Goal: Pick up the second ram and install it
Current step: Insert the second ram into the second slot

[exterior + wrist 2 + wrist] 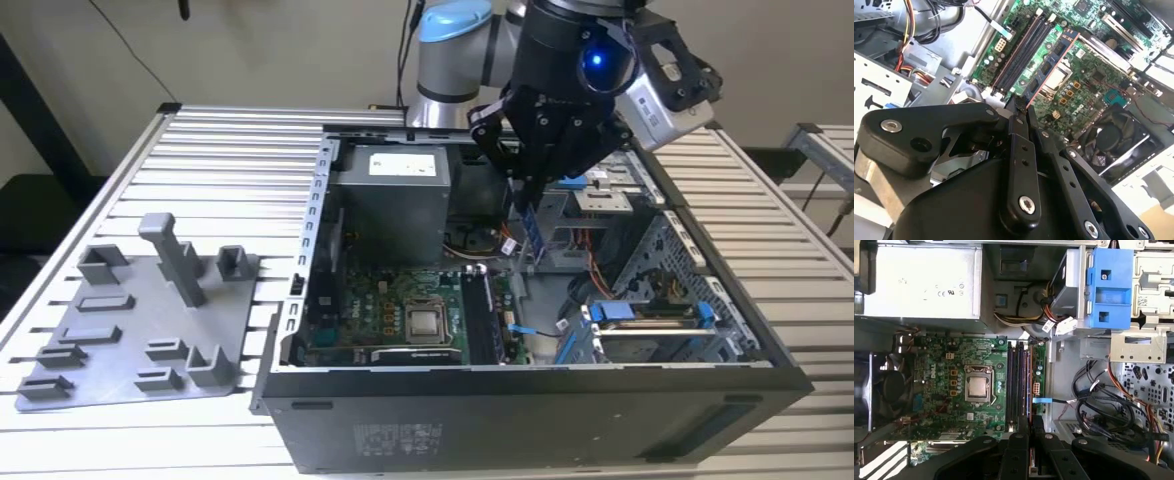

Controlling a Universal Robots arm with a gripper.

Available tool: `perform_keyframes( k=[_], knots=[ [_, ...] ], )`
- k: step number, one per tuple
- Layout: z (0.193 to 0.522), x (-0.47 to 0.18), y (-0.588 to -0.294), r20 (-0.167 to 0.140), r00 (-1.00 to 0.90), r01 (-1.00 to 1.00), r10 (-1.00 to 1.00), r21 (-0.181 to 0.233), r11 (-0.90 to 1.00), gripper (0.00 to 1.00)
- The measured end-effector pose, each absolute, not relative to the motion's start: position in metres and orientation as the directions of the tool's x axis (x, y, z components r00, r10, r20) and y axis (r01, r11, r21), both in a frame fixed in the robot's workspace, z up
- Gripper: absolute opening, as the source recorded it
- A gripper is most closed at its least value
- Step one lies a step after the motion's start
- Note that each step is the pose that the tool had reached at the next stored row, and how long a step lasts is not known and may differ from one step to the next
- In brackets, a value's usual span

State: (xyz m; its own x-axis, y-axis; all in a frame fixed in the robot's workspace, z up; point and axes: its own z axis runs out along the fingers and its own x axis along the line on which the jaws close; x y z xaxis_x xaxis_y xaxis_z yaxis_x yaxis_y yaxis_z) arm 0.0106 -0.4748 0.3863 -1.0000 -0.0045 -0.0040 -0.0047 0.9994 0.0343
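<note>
Tool [1021,109], jaws pressed together and pinching the memory stick [1051,62] by its flat faces, apparently near one end. The stick hangs lengthwise below the tool, inside the open computer case [747,330] and apart from everything under it. Beneath it lie the dark memory slots [1016,385] on the green main board [954,385]. Farther off is the grey power supply box [919,285]. Outside the case, on the slatted bench [227,150], a grey tray [134,340] sits at the exterior view's left. Judged from its form, the stick is light, stiff and thin. Its smooth faces may slip or pivot between the jaws, and its chips and contact edge look fragile. It is best held on the faces or bare ends, away from the contacts.
</note>
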Motion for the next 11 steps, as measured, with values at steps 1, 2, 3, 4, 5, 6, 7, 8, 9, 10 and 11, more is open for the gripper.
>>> perform_keyframes(
  k=[1, 2, 3, 4, 5, 6, 7, 8, 9, 10, 11],
  knots=[
    [0.3857, 0.0106, -0.4742, -0.004, -1.000, -0.002, -0.002, 0.034, 0.999, 0.14],
    [0.3851, 0.0106, -0.4738, -0.003, -1.000, 0.001, 0.001, 0.034, 0.999, 0.14],
    [0.3844, 0.0106, -0.4732, -0.003, -1.000, 0.004, 0.004, 0.035, 0.999, 0.14],
    [0.3836, 0.0105, -0.4728, -0.003, -1.000, 0.007, 0.007, 0.034, 0.999, 0.14],
    [0.3827, 0.0106, -0.4723, -0.003, -1.000, 0.010, 0.010, 0.035, 0.999, 0.14],
    [0.3820, 0.0106, -0.4718, -0.003, -1.000, 0.013, 0.013, 0.034, 0.999, 0.14],
    [0.3811, 0.0106, -0.4714, -0.003, -1.000, 0.016, 0.016, 0.035, 0.999, 0.14],
    [0.3803, 0.0106, -0.4710, -0.003, -1.000, 0.019, 0.019, 0.035, 0.999, 0.14],
    [0.3796, 0.0105, -0.4705, -0.003, -1.000, 0.022, 0.022, 0.035, 0.999, 0.14],
    [0.3788, 0.0106, -0.4702, -0.003, -1.000, 0.025, 0.025, 0.035, 0.999, 0.14],
    [0.3780, 0.0106, -0.4700, -0.003, -1.000, 0.027, 0.027, 0.035, 0.999, 0.14]
  ],
)
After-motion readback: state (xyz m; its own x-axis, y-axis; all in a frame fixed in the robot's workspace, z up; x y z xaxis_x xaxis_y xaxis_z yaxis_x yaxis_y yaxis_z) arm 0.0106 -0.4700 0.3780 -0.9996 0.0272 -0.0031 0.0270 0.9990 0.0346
